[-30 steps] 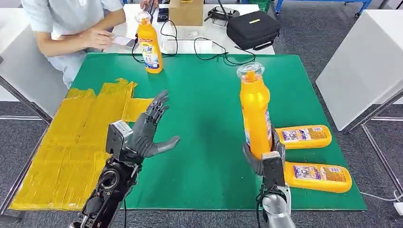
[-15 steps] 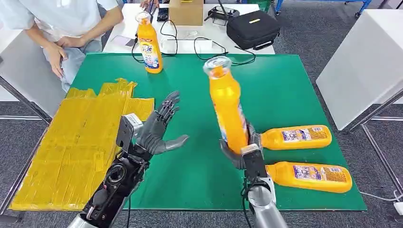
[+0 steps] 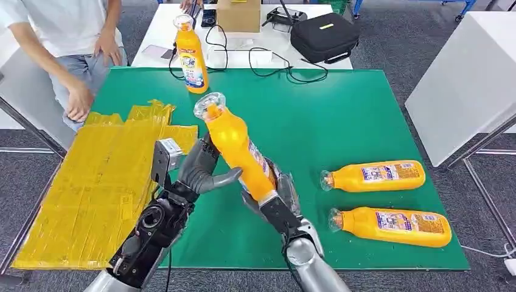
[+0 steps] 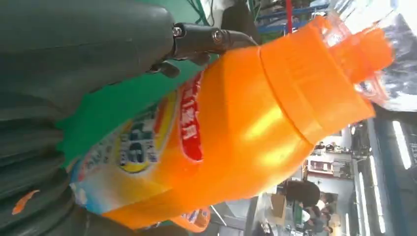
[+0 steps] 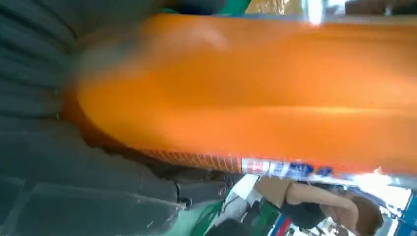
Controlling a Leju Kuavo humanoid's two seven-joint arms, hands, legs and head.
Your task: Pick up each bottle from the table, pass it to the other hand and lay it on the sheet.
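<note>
Tilted bottle [image 3: 238,149] in right hand's [image 3: 277,198] grip, against spread-fingered left hand [image 3: 198,170], mid-table.

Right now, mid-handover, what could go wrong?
1. The right hand grips only the base of the tilted bottle; releasing before the left hand closes its fingers could drop it.
2. A dropped bottle could land on the green table, short of the yellow sheet.
</note>
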